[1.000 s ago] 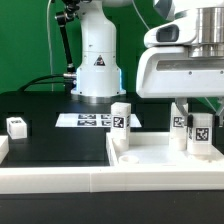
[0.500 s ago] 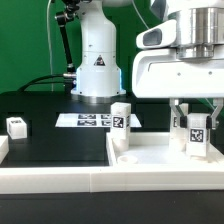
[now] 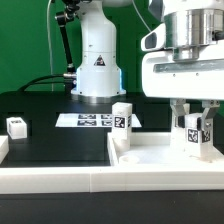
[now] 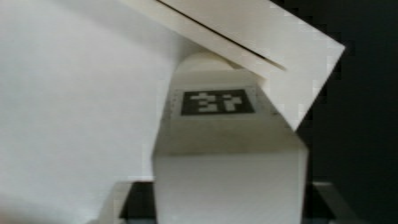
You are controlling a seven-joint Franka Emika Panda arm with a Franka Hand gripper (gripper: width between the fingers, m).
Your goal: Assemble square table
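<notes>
The square tabletop [image 3: 150, 162] lies flat at the front of the black table [image 3: 50, 150], toward the exterior view's right. A first leg [image 3: 121, 122] stands upright at its corner on the exterior view's left, apparently seated, though the joint is hidden. A second leg [image 3: 197, 128] stands upright over the right side with the gripper [image 3: 197, 140] closed on it, jaws clamping its flanks. A third leg [image 3: 16, 126] lies loose well apart on the left, the marker board [image 3: 90, 120] behind. I judge the assembly about midway: that leg remains, and a fourth stands upright behind the held one.
</notes>
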